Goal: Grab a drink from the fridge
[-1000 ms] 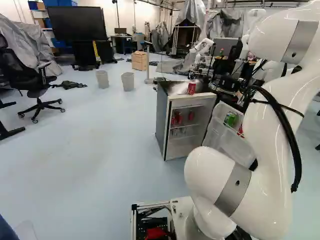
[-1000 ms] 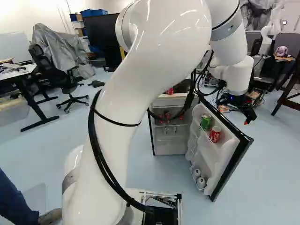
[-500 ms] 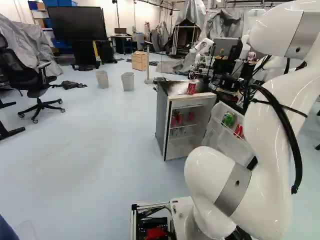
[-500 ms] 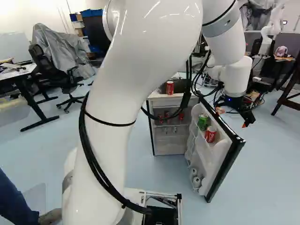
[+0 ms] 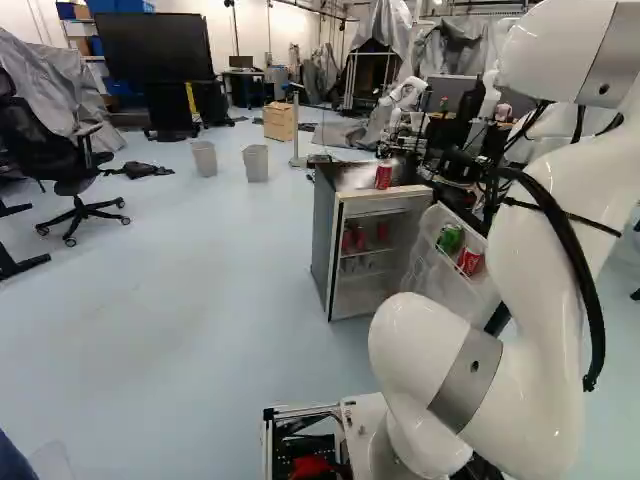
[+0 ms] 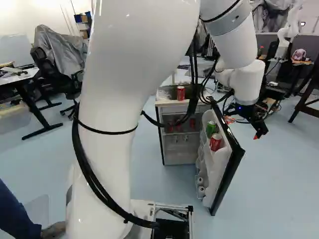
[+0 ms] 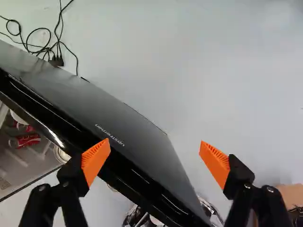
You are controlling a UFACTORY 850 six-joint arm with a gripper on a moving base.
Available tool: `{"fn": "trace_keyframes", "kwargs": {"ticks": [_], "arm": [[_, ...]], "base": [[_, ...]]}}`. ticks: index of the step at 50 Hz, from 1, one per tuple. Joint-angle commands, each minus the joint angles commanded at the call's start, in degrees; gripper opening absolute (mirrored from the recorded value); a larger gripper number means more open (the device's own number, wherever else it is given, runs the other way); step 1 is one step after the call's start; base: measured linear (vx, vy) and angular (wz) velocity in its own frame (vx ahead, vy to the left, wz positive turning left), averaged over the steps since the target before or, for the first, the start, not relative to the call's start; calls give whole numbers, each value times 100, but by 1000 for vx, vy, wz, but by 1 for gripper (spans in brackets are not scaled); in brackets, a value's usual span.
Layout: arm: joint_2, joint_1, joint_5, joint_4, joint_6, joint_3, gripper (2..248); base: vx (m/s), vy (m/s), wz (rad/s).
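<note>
Access gained, grasp evidently done

Gripper (image 7: pixel 155 144), one: fingers (image 7: pixel 96 160) spread wide, no can between them. One finger overlaps the door (image 7: pixel 113 118) in the wrist view; contact cannot be told. Position: on the door's outer side, away from its racks.

Door: swung well out from the fridge (image 5: pixel 325 240), inner face exposed. Closing appears under way.

Drinks, door rack: one green can (image 6: pixel 211 128), one red can (image 6: pixel 216 142), side by side, both out of the grip. Drinks, fridge interior: red cans (image 5: pixel 352 240) on an upper shelf. Drinks, fridge top: one further can (image 5: pixel 384 175), red, upright. Which is wanted: cannot be told.

Progress, as judged: the grab itself complete, closing the door under way. Remaining: push the door from its outer side until it is shut.
</note>
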Motion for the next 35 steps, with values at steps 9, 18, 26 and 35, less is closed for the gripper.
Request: {"fn": "trace_keyframes", "kwargs": {"ticks": [9, 18, 26, 35], "arm": [[195, 13, 0, 0, 0, 258, 247], [393, 28, 0, 0, 0, 515, 247], [571, 41, 0, 0, 0, 742, 247], [772, 61, 0, 0, 0, 995, 247]], "base": [[0, 0, 0], [0, 0, 0], [0, 0, 0], [0, 0, 0]]}}
